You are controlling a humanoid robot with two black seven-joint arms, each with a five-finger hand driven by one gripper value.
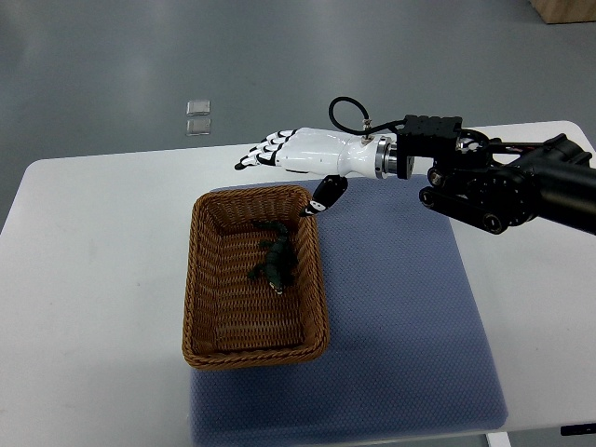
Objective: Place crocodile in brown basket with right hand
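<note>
Nearest you, the blue mat (400,317) lies on the white tabletop (93,279), with the brown basket (198,279) over its 9 o'clock edge. You'll find the crocodile (274,263) inside the basket, toward its 12 o'clock end. Beyond that rim, the right hand (303,152) hovers, fingers (259,155) stretched flat and holding nothing.

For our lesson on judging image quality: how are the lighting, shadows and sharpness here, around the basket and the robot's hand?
Top view: light is soft and even, shadows faint; the right hand is sharp, without motion blur; the dark crocodile in the brown basket shows little detail.
</note>
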